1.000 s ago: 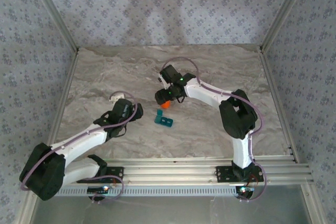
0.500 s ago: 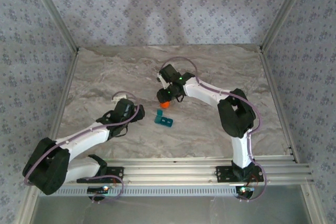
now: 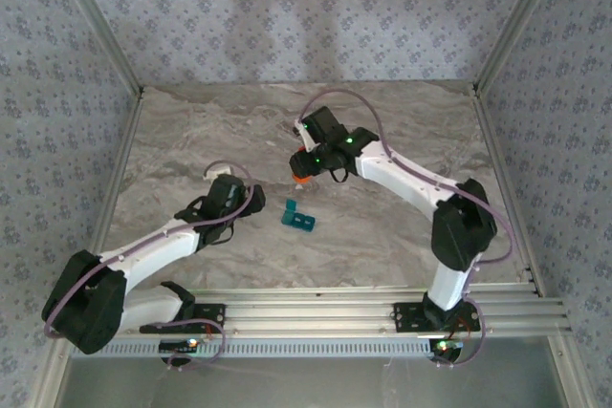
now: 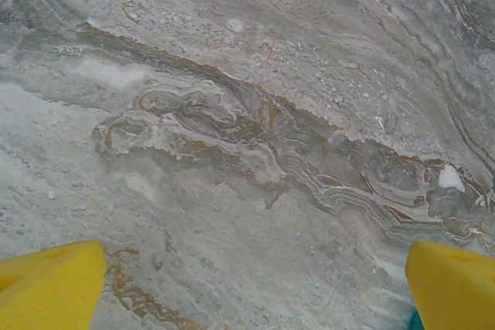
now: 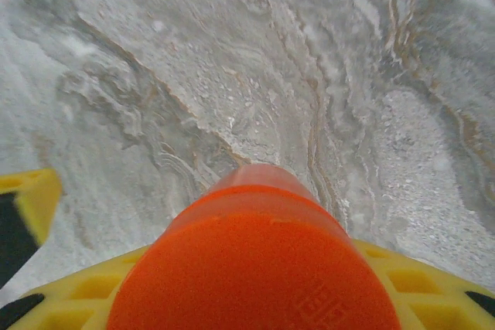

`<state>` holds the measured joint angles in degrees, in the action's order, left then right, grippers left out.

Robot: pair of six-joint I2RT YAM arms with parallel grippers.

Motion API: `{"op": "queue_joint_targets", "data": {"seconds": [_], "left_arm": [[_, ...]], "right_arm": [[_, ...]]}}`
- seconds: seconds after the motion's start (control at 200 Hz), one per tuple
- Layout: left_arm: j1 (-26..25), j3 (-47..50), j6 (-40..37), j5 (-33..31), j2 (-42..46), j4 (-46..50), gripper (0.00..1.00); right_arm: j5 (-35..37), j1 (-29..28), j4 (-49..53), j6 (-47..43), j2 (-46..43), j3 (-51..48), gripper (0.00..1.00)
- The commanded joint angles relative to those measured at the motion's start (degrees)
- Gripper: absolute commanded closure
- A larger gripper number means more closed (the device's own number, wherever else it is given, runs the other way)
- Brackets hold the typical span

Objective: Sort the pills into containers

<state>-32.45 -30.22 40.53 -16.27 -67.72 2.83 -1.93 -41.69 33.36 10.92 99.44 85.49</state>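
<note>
Your tabletop (image 3: 382,226) reads as marble-look stone, grey with rusty veins, matt and a bit grainy up close. The orange bottle (image 5: 255,268) at the bottom of the right wrist view is smooth plastic: dull cap, slightly translucent sides. The yellow fingers (image 4: 48,284) in the left wrist view's bottom corners look like matt plastic. From above, the containers (image 3: 299,218) mid-frame are teal plastic, and the rails (image 3: 316,312) along the bottom are bare brushed metal.

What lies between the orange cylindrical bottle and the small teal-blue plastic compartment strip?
Bare marble tabletop separates the orange bottle from the teal-blue strip, as the top external view shows.
</note>
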Motion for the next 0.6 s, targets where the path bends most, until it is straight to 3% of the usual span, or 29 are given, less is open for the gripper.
{"op": "queue_joint_targets", "data": {"seconds": [0.0,0.3,0.595], "left_arm": [[1.32,-1.58,-0.72,-0.28,-0.20,0.95,0.01],[4.36,-3.14,-0.48,-0.61,-3.45,0.16,0.01],[6.49,-6.80,-1.33,0.67,-4.96,1.83,0.01]], "right_arm": [[0.70,-2.38,2.93,0.25,-4.36,-2.99,0.73],[0.36,-11.10,3.69,1.93,-10.80,-10.53,0.74],[1.01,-19.63,1.35,3.11,-7.42,-15.13,0.75]]}}
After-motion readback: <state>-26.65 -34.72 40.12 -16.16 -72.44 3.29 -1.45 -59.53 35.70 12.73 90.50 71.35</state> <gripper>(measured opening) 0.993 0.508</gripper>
